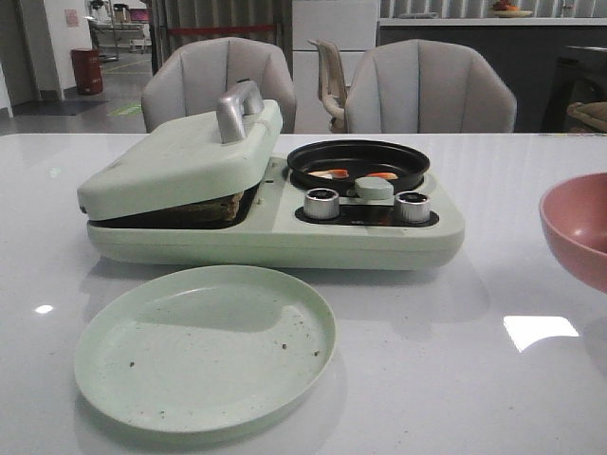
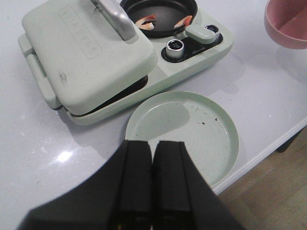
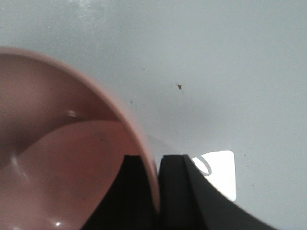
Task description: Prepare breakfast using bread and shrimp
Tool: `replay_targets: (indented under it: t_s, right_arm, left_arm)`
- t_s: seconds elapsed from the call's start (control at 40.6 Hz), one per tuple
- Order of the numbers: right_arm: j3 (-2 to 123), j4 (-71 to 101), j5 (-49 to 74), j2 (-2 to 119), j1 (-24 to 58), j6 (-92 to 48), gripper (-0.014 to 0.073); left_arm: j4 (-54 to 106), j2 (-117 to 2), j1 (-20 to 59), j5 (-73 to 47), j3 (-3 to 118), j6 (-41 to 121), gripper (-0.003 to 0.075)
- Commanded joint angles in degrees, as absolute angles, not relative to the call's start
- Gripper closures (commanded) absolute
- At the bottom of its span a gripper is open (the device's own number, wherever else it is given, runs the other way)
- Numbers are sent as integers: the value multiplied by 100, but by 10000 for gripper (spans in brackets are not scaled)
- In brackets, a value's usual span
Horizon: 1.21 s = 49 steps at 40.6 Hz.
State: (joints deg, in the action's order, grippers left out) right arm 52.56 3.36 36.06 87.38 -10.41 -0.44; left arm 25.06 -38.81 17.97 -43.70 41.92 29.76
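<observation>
white table (image 1: 531,237) bore a press with bread (image 1: 211,206) under its lid, shrimp (image 2: 145,22) panned, plate (image 1: 204,346) awaiting; left gripper (image 2: 152,179) nearly shut, right gripper (image 3: 156,187) pinched the bowl (image 3: 139,139) rim.

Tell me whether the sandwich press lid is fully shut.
Not fully shut: the lid sits tilted, propped on the bread showing in the front gap.

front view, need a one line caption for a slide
Pale green breakfast maker with bread under its lid, shrimp in its black pan, round green plate in front.
</observation>
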Motion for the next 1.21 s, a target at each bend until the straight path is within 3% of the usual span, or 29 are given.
replay_targets:
  t_s: [0.0,0.296,0.641,0.863,1.183]
  right_arm:
    - [5389,396,3215,8759,-1080,-122,504]
    - [5458,332,2784,9059,-1080,-122,151]
    - [6035,313,3450,7909,-595,-235,140]
    - [5382,237,3502,6433,229,-359,141]
    - [4319,219,4208,4651,227,-347,141]
  left_arm:
    - [2648,-3876,1845,-3946,4344,2977,620]
    - [2648,-3876,1845,-3946,4344,2977,620]
    - [2648,-3876,1845,-3946,4344,2977,620]
    - [2648,-3876,1845,-3946,4344,2977,620]
    - [2648,-3876,1845,-3946,4344,2977,620]
